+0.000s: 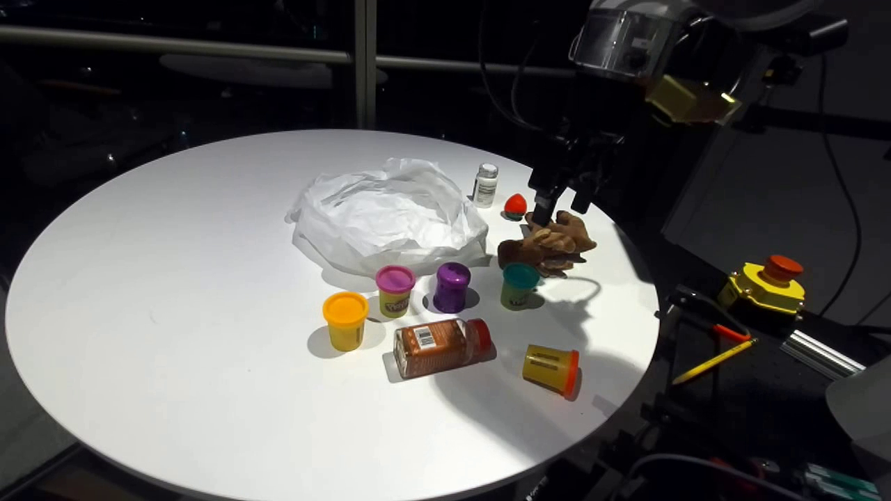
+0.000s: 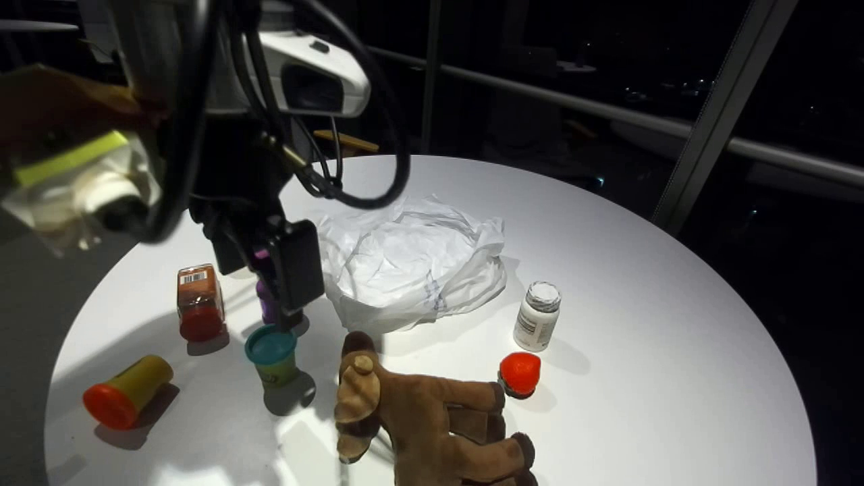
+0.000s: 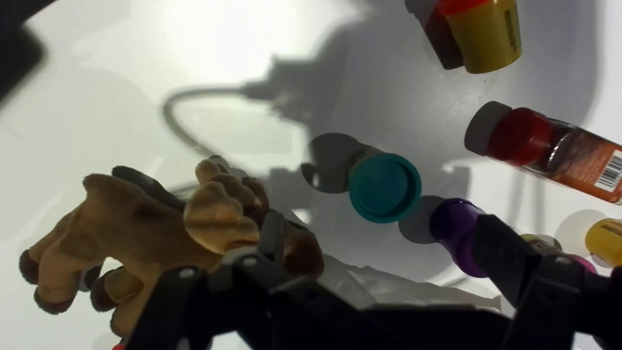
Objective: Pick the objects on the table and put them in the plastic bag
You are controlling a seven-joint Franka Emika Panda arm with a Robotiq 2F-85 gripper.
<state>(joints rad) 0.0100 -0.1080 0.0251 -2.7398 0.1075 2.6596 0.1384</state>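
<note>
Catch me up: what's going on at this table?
The gripper hangs open above the table, holding nothing, near the brown plush toy and the teal-lidded tub. Both are outside the spread-open plastic bag, as are the white bottle, red piece, purple container, orange-labelled jar, pink-lidded tub, upright yellow tub and tipped tub. So all these remain to be bagged.

Black pincer (image 3: 382, 238), blocky fingertips (image 2: 302, 263); black looped cables (image 2: 403, 155); shiny grey wrist (image 1: 619, 42).
</note>
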